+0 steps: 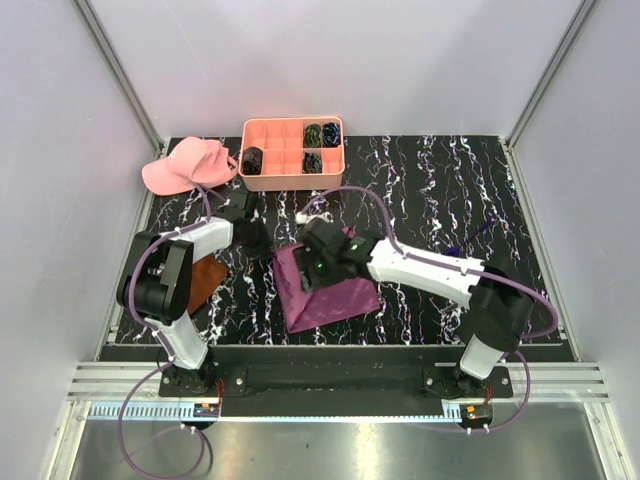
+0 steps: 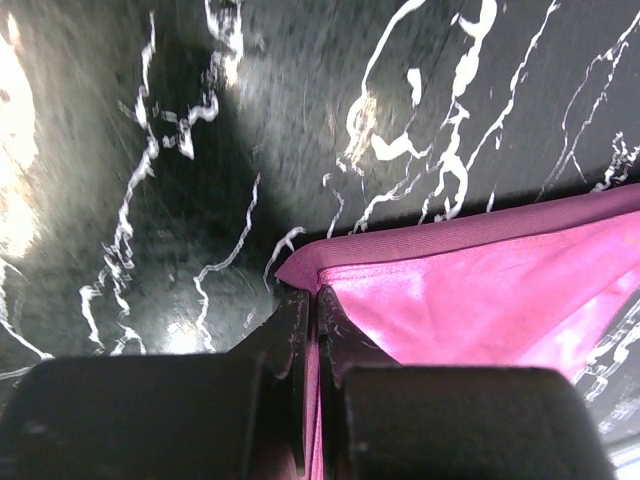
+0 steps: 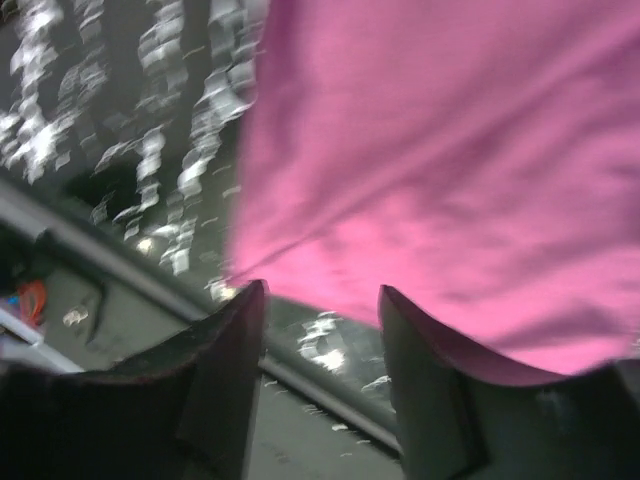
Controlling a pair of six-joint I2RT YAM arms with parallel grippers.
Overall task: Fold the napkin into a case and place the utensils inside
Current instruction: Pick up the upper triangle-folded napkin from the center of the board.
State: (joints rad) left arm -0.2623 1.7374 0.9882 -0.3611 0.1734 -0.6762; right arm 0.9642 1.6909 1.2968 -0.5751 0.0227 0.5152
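Pink compartment tray, beyond both claws at the far edge of the worktop: dark coiled bundles sit in four of its cells, one at the left end and three toward the right. Left claw is closed tight on a corner of the magenta napkin, with cloth pinched between its fingers. Right claw stands over the napkin with jaws parted, gripping nothing. The napkin lies partly folded beneath it, its near edge close to the worktop's front edge. Pink cap and rust-brown cloth flank the left claw. The widest stretch of worktop lies right of the right claw.
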